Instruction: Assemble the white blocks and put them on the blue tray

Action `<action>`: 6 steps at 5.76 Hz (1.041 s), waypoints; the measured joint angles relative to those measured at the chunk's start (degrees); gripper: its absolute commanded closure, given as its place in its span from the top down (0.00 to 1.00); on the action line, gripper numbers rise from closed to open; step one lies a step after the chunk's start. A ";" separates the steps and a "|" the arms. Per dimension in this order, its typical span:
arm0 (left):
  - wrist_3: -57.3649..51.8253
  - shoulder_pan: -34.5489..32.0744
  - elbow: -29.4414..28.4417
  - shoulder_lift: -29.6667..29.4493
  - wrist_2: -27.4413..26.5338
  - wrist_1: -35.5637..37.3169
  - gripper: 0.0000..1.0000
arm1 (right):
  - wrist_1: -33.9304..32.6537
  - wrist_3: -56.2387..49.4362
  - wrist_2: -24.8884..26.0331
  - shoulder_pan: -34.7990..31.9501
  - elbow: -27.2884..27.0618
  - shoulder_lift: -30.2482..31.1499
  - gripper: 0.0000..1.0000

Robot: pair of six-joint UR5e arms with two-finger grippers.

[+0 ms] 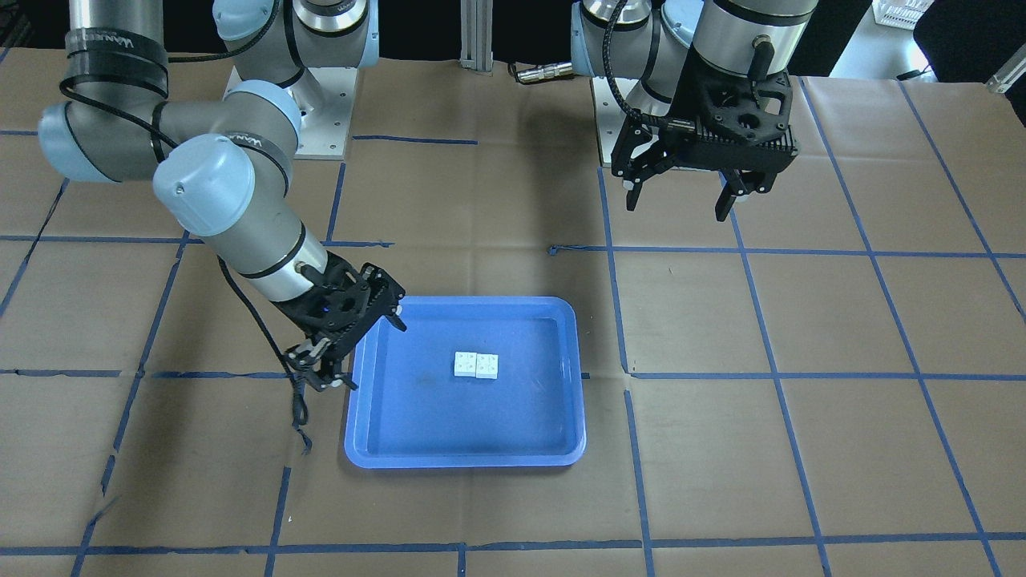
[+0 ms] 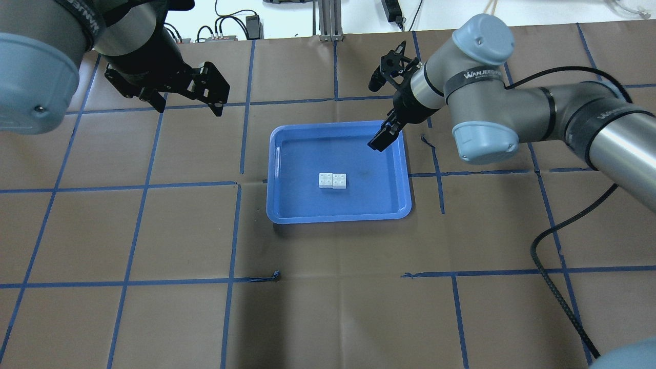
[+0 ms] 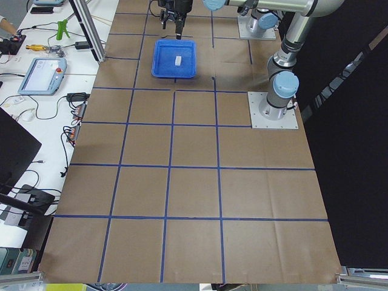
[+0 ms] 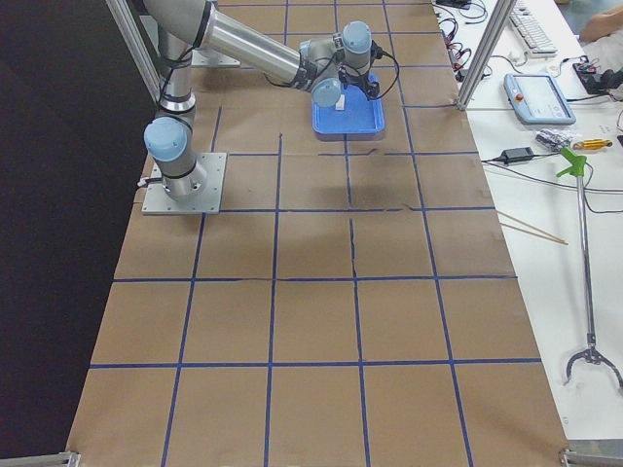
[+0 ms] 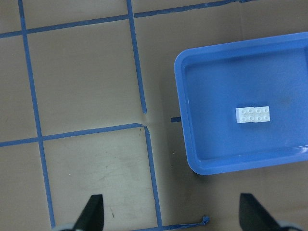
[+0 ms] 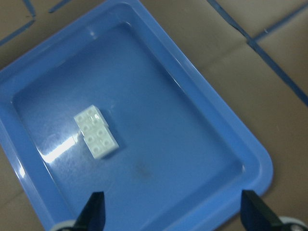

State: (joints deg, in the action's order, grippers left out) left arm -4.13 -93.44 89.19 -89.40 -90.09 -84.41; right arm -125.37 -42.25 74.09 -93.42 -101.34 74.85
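Observation:
Two white blocks (image 1: 476, 365) lie joined side by side, studs up, near the middle of the blue tray (image 1: 465, 461). They also show in the overhead view (image 2: 332, 180), the left wrist view (image 5: 253, 114) and the right wrist view (image 6: 96, 131). My right gripper (image 1: 365, 350) is open and empty, and hovers over the tray's rim on my right side (image 2: 377, 110). My left gripper (image 1: 677, 204) is open and empty, raised above the table well to the tray's left (image 2: 189, 107).
The table is covered in brown paper with a grid of blue tape (image 2: 236, 230). The two arm bases (image 1: 321, 120) stand at the robot's edge. A black cable (image 2: 543, 246) hangs from the right arm. A side desk holds a tablet (image 4: 540, 97) and tools.

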 measured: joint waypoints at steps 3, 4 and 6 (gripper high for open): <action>0.00 0.01 0.02 0.09 0.00 -0.06 0.99 | 24.21 31.77 18.38 2.13 9.93 6.24 1.00; 0.00 0.01 0.02 0.09 0.00 -0.03 0.99 | 32.25 40.46 19.97 2.55 14.70 7.41 1.00; 0.00 0.01 0.02 0.10 0.00 -0.02 0.99 | 43.17 47.33 19.68 3.28 22.39 9.28 1.00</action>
State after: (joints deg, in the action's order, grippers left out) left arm -4.13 -93.43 89.21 -89.30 -90.09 -84.43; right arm -82.20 5.07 93.77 -90.13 -78.95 84.13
